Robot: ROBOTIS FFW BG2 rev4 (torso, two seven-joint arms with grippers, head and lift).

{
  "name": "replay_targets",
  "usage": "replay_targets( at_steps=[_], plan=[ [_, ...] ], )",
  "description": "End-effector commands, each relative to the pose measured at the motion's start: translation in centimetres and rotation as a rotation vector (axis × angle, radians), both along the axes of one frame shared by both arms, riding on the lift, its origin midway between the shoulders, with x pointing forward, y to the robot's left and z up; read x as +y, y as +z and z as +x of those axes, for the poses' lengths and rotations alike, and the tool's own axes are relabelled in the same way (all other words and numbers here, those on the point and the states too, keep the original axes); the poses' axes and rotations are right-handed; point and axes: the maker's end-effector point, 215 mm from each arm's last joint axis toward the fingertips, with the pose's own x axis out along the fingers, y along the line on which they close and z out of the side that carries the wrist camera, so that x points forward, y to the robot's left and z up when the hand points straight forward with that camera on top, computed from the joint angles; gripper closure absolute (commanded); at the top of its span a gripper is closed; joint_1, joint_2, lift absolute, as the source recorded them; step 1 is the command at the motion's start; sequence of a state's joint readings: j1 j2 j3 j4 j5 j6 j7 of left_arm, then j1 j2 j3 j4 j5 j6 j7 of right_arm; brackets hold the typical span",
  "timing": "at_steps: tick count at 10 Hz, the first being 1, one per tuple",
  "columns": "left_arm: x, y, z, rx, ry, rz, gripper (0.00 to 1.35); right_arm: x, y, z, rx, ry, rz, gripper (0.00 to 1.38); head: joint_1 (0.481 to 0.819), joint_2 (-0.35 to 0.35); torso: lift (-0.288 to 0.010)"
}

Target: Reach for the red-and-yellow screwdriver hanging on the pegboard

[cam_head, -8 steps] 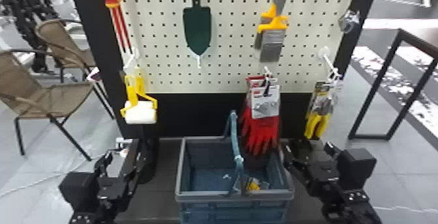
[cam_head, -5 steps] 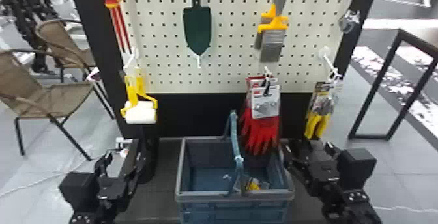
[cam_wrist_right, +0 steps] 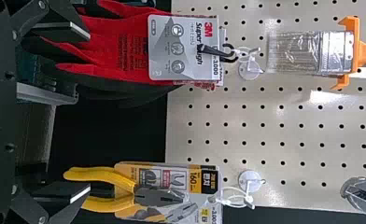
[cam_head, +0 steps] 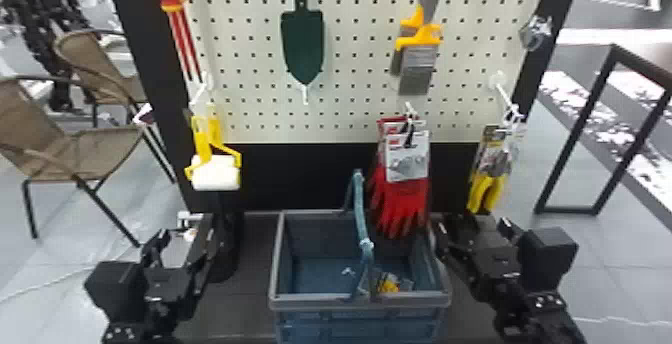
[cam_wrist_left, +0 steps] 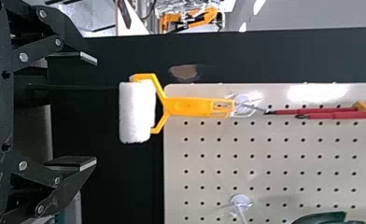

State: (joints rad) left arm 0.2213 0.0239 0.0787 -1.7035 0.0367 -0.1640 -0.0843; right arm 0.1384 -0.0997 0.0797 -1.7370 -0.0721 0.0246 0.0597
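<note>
A green trowel (cam_head: 303, 43) hung left of the middle of the pegboard (cam_head: 350, 98), with paintbrushes (cam_head: 417, 65) toward its right edge. A paint roller (cam_head: 216, 173) dangled by the lower left corner, red gloves (cam_head: 404, 203) hung over the lower edge, and yellow-handled pliers (cam_head: 485, 190) hung near the lower right corner. Below the lower edge stood a blue basket (cam_head: 320, 301), a small yellow item (cam_head: 389, 285) inside. Beyond the left edge stood a woven chair (cam_head: 100, 150).

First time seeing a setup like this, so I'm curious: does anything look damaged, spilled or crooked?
Nothing looks spilled or clearly broken. What stands out is a brownish patch on the black frame near the paint roller, breaking the even black; I cannot tell whether it is wear or a reflection.
</note>
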Motion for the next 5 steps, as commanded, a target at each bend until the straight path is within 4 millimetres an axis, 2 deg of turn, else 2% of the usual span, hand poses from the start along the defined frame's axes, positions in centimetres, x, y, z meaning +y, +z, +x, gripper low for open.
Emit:
replay_targets(
  at_steps=[1, 3, 5],
  plan=[
    [1.4, 2.5, 0.0, -0.050, 0.025, 0.000, 0.51, 0.0, -0.1, 0.0, 0.002, 0.000, 0.000, 0.16, 0.549, 0.000, -0.100],
    [4.1, 6.9, 0.0, -0.117, 0.054, 0.015, 0.51, 0.0, 0.0, 0.0, -0.001, 0.000, 0.002, 0.16, 0.549, 0.000, -0.100],
    [6.6, 9.7, 0.7, -0.130, 0.022, 0.015, 0.51, 0.0, -0.1, -0.1, 0.000, 0.000, 0.002, 0.16, 0.549, 0.000, -0.100]
  ],
)
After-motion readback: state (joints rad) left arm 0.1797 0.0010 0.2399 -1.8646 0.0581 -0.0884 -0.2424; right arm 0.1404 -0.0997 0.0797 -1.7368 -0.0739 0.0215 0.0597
